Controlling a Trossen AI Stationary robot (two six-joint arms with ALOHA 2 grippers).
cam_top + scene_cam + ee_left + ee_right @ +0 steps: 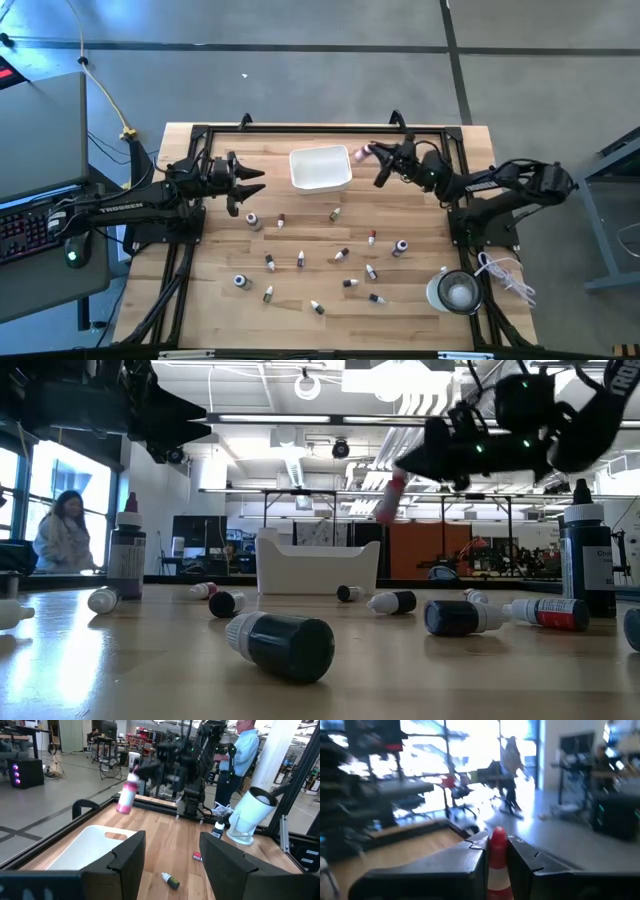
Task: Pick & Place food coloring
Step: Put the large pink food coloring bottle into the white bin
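My right gripper (378, 157) is shut on a small pink food coloring bottle (359, 153), held in the air just beyond the far right corner of the white tray (320, 168). The bottle also shows in the low view (389, 500) and the left wrist view (125, 796). My left gripper (250, 186) is open and empty above the table, left of the tray. Several more tiny bottles (300, 260) lie or stand scattered on the wooden table, one just ahead of my left gripper (170, 881). My right gripper pinches the pink bottle between its two fingers (470, 857), and the red-tipped end (498, 840) sticks out past the fingertips. The fingers come from the table's right side, roughly level. The bottle is lifted clear and tilts downward (389, 500) toward the tray.
A round white container (456, 291) stands at the near right of the table. Black frame rails (300, 130) run along the table's far edge and sides. People stand in the room beyond the table (240, 755).
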